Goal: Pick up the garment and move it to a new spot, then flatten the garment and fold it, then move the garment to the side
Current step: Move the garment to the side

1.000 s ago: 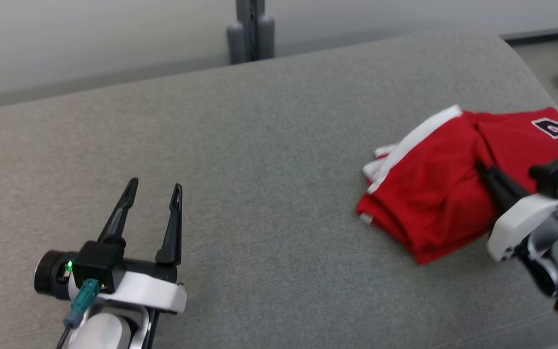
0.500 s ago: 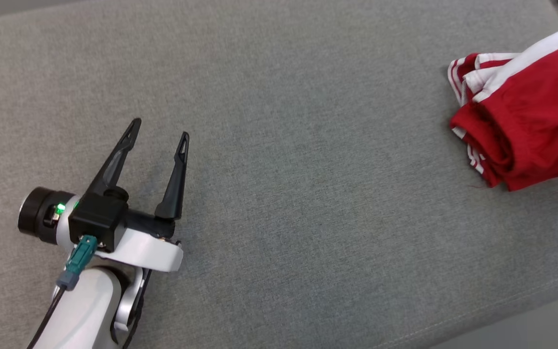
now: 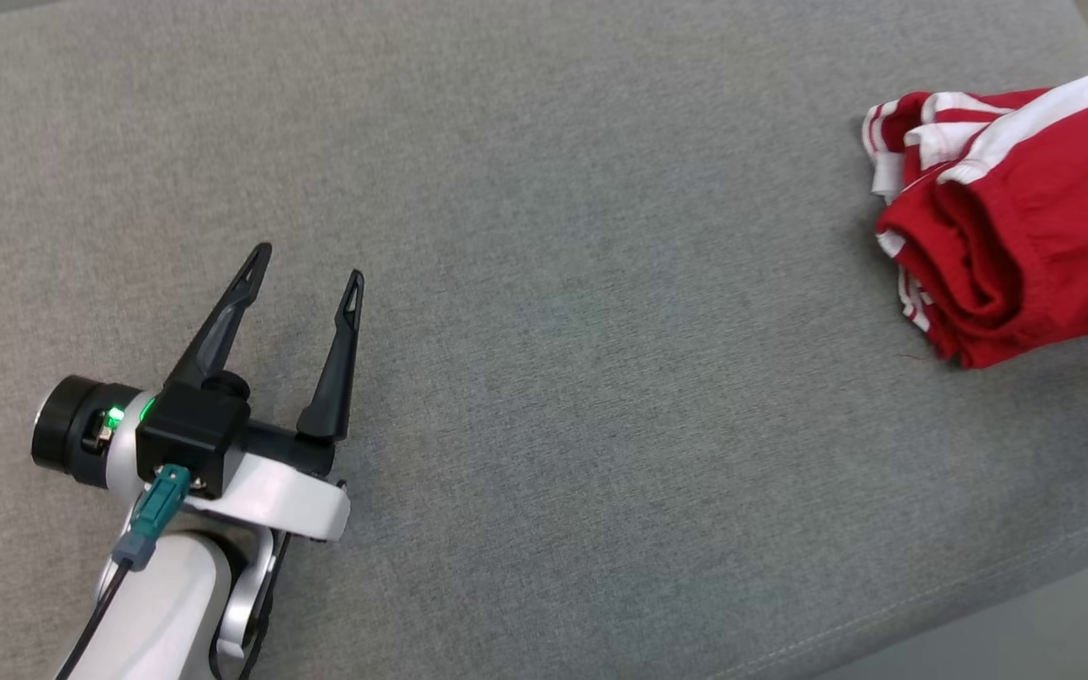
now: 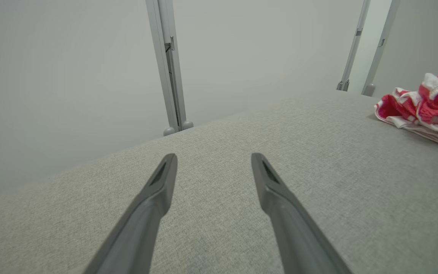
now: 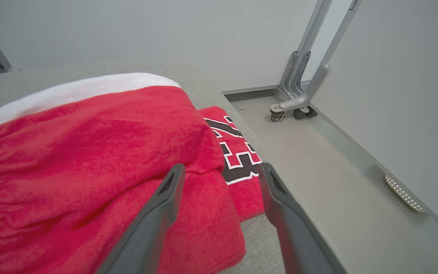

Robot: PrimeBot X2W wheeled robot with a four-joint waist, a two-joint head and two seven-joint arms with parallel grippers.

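Left gripper (image 3: 310, 262) still open, idle; right gripper (image 5: 221, 166) open over folded garment (image 3: 1026, 236).

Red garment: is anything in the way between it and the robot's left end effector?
No, nothing visible. Bare grey cushion lies between the open left end effector and the red garment.

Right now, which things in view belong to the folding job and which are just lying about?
Job:
- red garment, bunched at the right end of the grey cushion
- right gripper, open, close to it
- left gripper, open, well apart from it

Lying about:
- metal post
- wheeled frame foot on the floor
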